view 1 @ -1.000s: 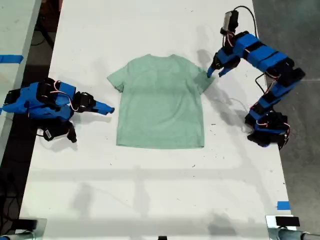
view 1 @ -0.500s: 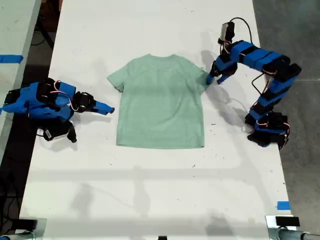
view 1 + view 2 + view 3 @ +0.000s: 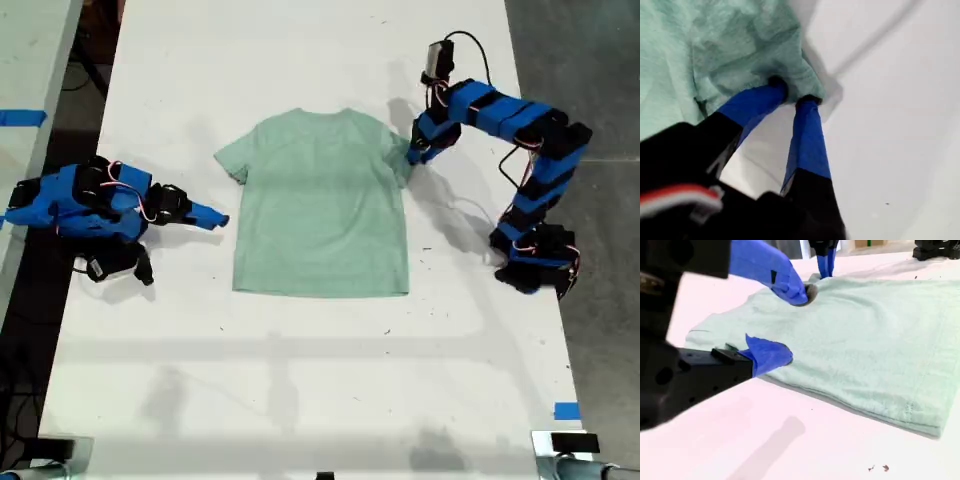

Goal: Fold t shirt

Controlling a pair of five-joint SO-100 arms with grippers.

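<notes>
The pale mint-green t shirt lies flat on the white table, neck toward the far edge. My first gripper is at the sleeve on the exterior view's right. In the first wrist view its blue fingertips pinch the bunched sleeve hem of the t shirt, so my first gripper is shut on it. My second gripper is held a little above the table at the exterior view's left, a little short of the shirt's side. Its jaws stand open in the second wrist view, my second gripper beside the near sleeve of the t shirt.
The first arm's base stands at the exterior view's right of the shirt. A blue tape mark sits near the table's front corner there. A second table with blue tape is beyond the gap on the exterior view's left.
My first gripper has dropped and moved toward the shirt, closing on the sleeve and pushing its hem inward. The second arm has not moved.
</notes>
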